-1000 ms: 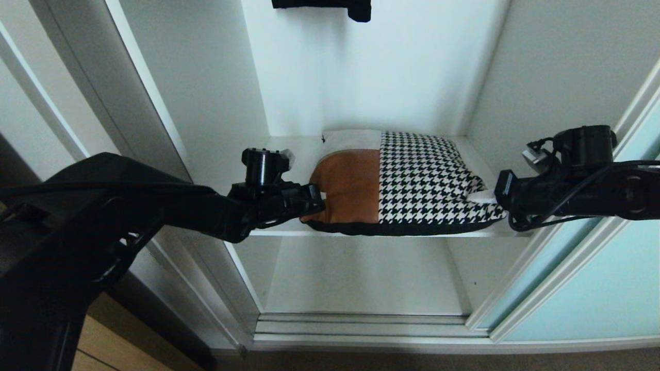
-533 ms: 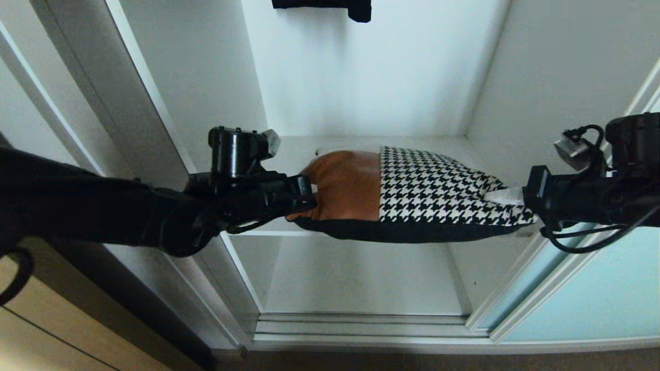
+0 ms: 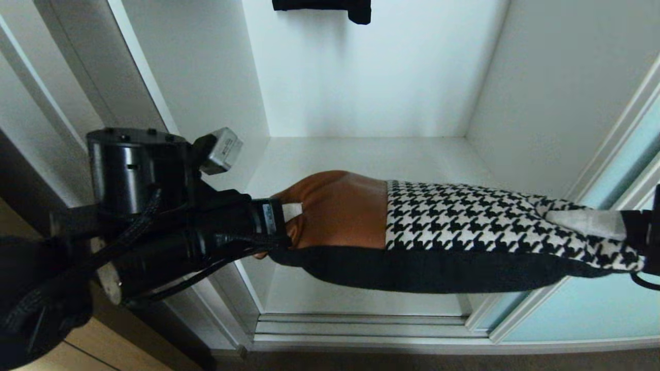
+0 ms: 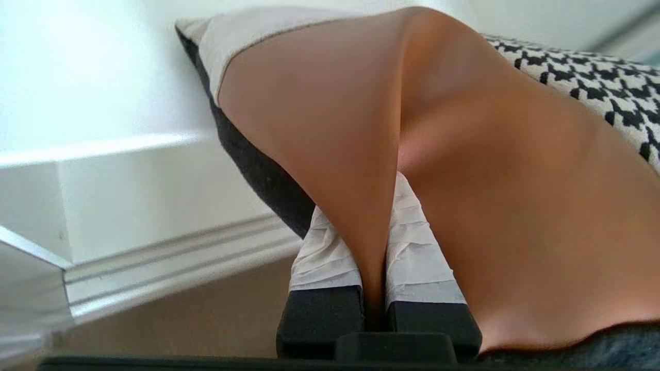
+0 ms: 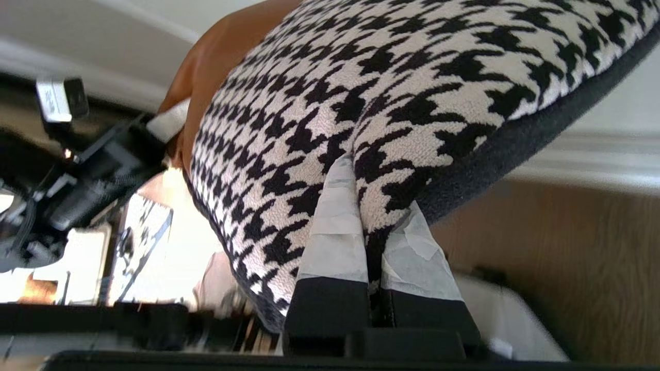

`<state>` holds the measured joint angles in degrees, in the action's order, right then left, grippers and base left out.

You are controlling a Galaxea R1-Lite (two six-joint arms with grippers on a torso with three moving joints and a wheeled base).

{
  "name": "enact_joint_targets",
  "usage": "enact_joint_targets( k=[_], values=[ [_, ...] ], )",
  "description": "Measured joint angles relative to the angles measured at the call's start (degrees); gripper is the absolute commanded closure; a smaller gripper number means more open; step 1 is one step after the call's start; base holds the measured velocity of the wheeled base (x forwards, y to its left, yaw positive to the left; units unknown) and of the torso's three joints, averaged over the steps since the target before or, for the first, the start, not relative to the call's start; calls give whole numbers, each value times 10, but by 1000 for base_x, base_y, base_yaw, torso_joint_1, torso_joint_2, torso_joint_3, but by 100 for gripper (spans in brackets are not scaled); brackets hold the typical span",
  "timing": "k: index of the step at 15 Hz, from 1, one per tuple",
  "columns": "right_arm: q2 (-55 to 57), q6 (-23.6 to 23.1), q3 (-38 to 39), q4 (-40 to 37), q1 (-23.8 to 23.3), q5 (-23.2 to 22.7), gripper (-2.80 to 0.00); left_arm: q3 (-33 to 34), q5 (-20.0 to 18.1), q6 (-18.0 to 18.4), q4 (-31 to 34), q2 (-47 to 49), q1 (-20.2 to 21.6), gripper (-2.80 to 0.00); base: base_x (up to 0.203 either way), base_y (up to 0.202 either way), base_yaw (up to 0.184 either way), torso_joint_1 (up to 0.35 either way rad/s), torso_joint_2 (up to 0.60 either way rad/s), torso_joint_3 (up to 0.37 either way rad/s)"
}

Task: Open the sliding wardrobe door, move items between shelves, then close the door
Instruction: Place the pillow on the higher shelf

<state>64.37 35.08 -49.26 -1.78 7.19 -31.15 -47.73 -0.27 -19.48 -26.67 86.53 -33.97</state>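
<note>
the left gripper (image 3: 291, 219) and right gripper (image 3: 593, 222) each pinched an end of the cushion (image 3: 438, 226), held off the shelf (image 3: 371, 152).

From my station, the right gripper (image 3: 626, 226) is cut off by the head view's right edge; I see only one white-taped finger on the cushion (image 3: 464, 226). The cushion hides the front edge of the upper shelf (image 3: 371, 149) and part of the compartment below it. A dark item (image 3: 330, 7) at the top is cropped, and I cannot identify it. In the right wrist view, the clutter behind the cushion (image 5: 412, 77) is blurred beyond reading.
</note>
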Motion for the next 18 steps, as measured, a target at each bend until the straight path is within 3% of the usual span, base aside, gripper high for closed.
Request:
enact_joint_targets(
  k=[7,18],
  values=[
    [-95,5,74,-30,5,-2,0,104,-2,-11,-17,-62,-20,0,-15,0,0,0,0,0],
    [-125,9,87,-29,0,0,0,107,-2,-21,-34,-71,-20,0,-194,0,0,1,3,4]
  ],
)
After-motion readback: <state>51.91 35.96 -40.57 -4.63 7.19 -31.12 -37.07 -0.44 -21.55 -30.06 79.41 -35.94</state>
